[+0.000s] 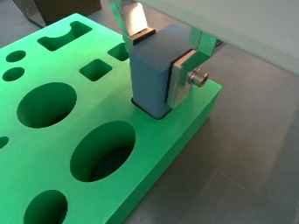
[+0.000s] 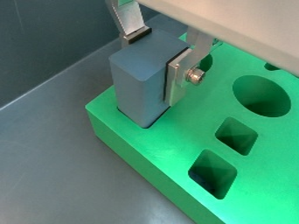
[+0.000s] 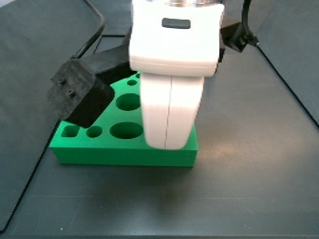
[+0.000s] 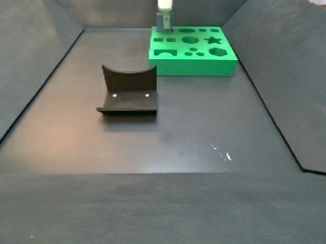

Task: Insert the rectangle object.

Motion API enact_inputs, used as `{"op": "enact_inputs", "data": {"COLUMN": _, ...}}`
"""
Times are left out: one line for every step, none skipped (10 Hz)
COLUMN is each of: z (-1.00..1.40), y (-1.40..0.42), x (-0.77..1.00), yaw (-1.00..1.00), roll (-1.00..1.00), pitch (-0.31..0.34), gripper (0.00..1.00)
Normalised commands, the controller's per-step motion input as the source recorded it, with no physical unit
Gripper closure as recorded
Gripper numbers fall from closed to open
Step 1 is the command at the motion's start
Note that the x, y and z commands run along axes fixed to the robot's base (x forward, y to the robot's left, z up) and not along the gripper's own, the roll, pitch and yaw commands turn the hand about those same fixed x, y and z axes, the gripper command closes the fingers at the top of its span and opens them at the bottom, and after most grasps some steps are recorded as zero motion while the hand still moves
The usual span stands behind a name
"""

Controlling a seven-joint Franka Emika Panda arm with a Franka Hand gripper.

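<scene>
The rectangle object (image 1: 152, 79), a grey-blue block, stands upright with its lower end in a rectangular hole at a corner of the green board (image 1: 24, 83). It shows the same way in both wrist views (image 2: 140, 83). My gripper (image 1: 156, 70) straddles the block's upper part. One silver finger plate (image 1: 181, 79) lies flat against a side face, and the opposite finger is mostly hidden behind the block. In a side view the gripper (image 4: 163, 17) hangs over the board's (image 4: 192, 62) far left corner. In a side view the white wrist body (image 3: 174, 56) hides the block.
The board (image 2: 152, 144) has several open holes: round ones (image 1: 103, 150), square ones (image 2: 212, 170) and shaped ones. The dark fixture (image 4: 128, 92) stands on the grey floor in front of the board and left of it, and also shows in a side view (image 3: 88, 89). Dark walls enclose the floor.
</scene>
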Motion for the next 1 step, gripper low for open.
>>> {"op": "enact_inputs", "data": {"z": 0.00, "y": 0.00, "x": 0.00, "yaw": 0.00, "roll": 0.00, "pitch": 0.000, "gripper": 1.00}}
